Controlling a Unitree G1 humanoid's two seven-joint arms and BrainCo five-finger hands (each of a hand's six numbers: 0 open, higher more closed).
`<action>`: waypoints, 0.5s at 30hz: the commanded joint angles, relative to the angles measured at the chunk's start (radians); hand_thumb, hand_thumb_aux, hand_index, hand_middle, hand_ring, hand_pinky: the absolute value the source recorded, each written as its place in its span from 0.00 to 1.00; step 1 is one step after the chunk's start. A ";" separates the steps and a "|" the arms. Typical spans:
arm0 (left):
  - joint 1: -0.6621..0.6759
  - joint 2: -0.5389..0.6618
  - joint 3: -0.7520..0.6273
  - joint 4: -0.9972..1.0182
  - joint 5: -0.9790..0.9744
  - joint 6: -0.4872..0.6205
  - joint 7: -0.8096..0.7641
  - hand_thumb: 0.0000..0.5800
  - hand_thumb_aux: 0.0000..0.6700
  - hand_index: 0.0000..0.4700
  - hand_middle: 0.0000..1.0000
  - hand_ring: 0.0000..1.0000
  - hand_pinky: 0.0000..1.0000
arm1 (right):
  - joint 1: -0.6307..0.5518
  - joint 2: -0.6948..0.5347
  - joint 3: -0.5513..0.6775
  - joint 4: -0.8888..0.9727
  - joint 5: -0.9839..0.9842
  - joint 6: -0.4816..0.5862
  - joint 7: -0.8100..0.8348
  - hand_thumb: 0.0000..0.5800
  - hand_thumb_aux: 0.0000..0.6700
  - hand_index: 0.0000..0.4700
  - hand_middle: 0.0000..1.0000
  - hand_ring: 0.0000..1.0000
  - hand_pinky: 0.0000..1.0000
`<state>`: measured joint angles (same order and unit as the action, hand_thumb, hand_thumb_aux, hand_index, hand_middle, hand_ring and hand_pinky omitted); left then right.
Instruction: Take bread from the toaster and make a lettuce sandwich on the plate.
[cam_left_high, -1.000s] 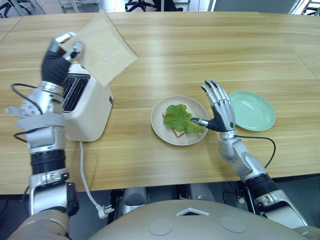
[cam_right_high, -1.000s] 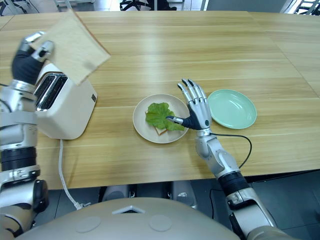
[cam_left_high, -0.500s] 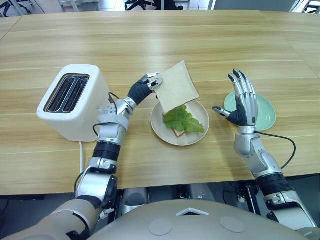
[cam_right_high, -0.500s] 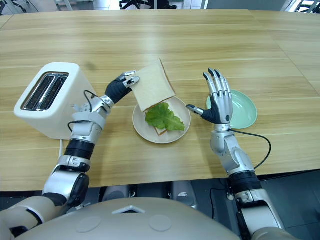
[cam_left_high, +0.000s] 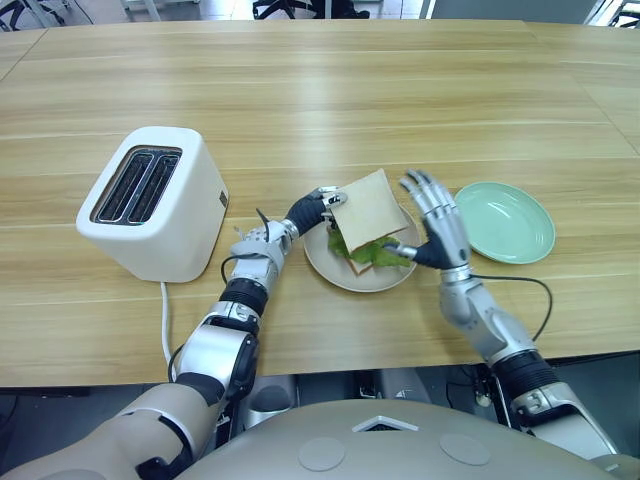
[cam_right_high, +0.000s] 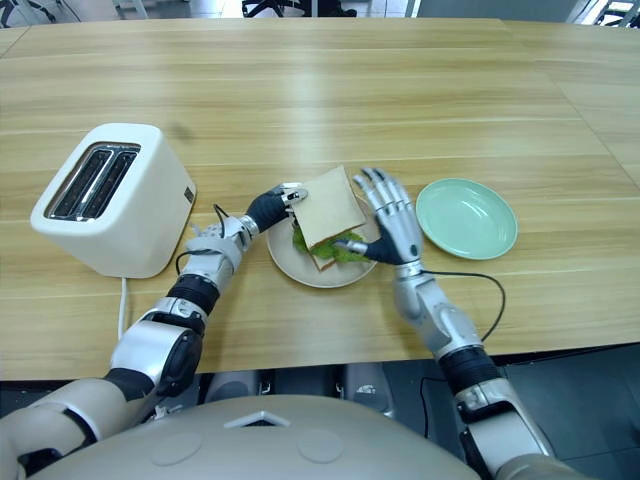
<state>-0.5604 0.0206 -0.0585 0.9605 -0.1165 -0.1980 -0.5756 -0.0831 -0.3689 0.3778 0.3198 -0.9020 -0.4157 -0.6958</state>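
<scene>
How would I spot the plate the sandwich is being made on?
Start at the white toaster on the table's left. To its right sit two plates; it is the nearer beige plate, holding lettuce, not the green plate.

left hand (cam_right_high: 268, 207) grips bread (cam_right_high: 330, 205) (tilted) | over lettuce (cam_right_high: 340, 254) on plate (cam_right_high: 291, 268)

Long pale wooden table (cam_left_high: 400, 90), grey floor, office chair bases (cam_left_high: 290, 8) beyond
</scene>
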 joint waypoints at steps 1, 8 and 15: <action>-0.004 -0.001 -0.021 0.050 0.051 -0.031 0.017 1.00 1.00 0.98 0.67 0.67 0.67 | -0.009 0.006 0.055 0.062 -0.039 0.003 0.005 0.00 0.00 0.00 0.00 0.00 0.00; -0.005 -0.010 -0.023 0.083 0.089 -0.061 0.035 1.00 1.00 0.98 0.67 0.67 0.67 | -0.056 0.025 0.168 0.252 -0.076 0.007 0.081 0.00 0.00 0.00 0.00 0.00 0.00; -0.011 -0.014 -0.021 0.107 0.116 -0.082 0.057 1.00 1.00 0.98 0.67 0.67 0.67 | -0.068 0.021 0.204 0.357 -0.049 0.013 0.140 0.00 0.00 0.00 0.00 0.00 0.00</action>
<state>-0.5741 0.0204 -0.0633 1.0338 -0.0188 -0.2774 -0.5108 -0.1780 -0.3453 0.5287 0.5703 -0.9452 -0.4186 -0.6576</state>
